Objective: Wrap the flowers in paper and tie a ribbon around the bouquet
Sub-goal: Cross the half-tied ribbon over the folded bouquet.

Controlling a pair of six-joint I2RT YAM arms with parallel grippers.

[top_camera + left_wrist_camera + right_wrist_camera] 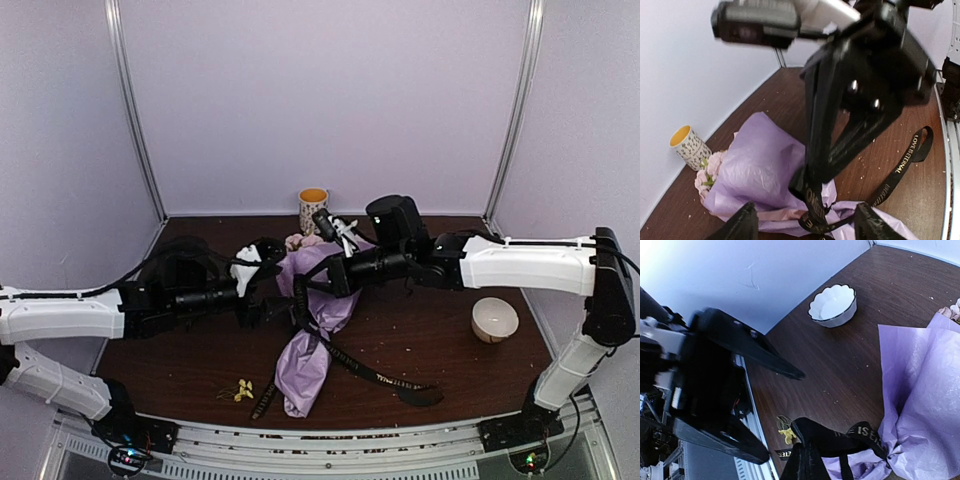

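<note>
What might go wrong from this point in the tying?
1. The right gripper is shut on the ribbon, which seems looped round the bouquet, while the left gripper is open, holding nothing: a pull may drag the bouquet or slip the loop off.
2. The ribbon's loose tail trails across the table; either gripper might snag it.
3. Yellow blossoms lie loose near the table's front edge; more may shake out.

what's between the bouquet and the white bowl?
Just bare table with crumbs between bouquet and bowl, seen in the top and right wrist views. The ribbon trails nearer the front edge.
</note>
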